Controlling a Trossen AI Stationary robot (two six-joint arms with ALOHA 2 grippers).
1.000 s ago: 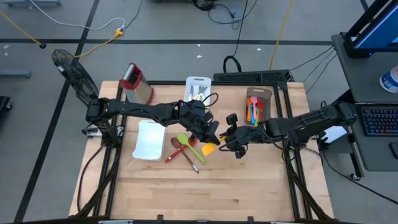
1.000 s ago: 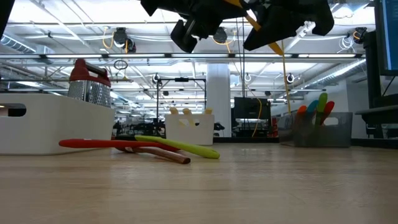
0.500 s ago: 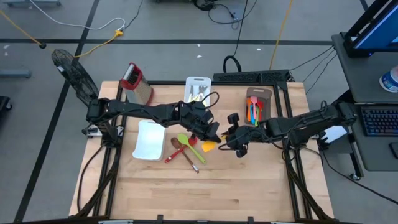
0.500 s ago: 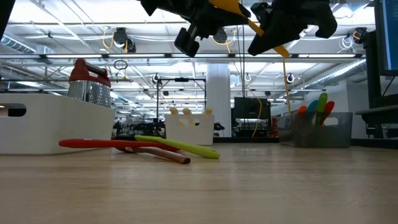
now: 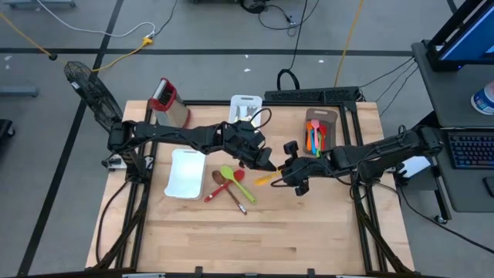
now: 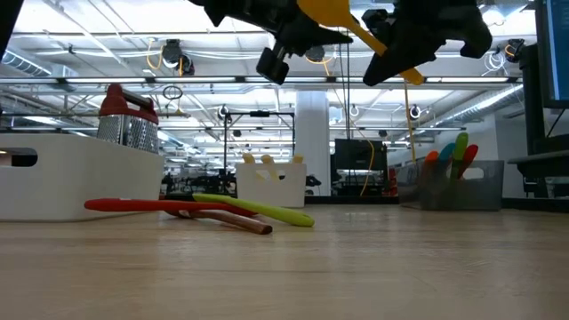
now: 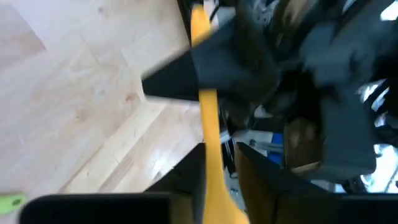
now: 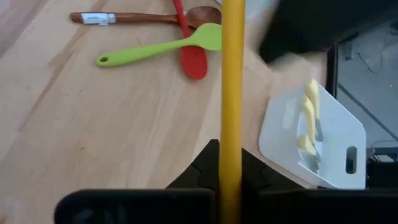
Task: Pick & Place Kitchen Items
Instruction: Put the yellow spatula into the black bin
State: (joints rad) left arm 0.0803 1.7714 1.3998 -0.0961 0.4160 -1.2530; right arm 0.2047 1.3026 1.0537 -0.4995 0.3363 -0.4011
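Item: yellow spatula (image 5: 265, 178), mid-air above the worktop (image 5: 309, 224). We are seeing the right tool (image 5: 287, 176) clamping its handle; left tool (image 5: 261, 162), fingers parted, hovering at its left end.

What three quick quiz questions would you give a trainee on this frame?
1. True or false: the yellow spatula lies on the table.
2. What is shut on its handle? A, a person's hand; B, the right gripper; C, nothing.
3. How many spoons lie loose on the table?
Key: 1 false, it is up in the air; 2 B; 3 three.
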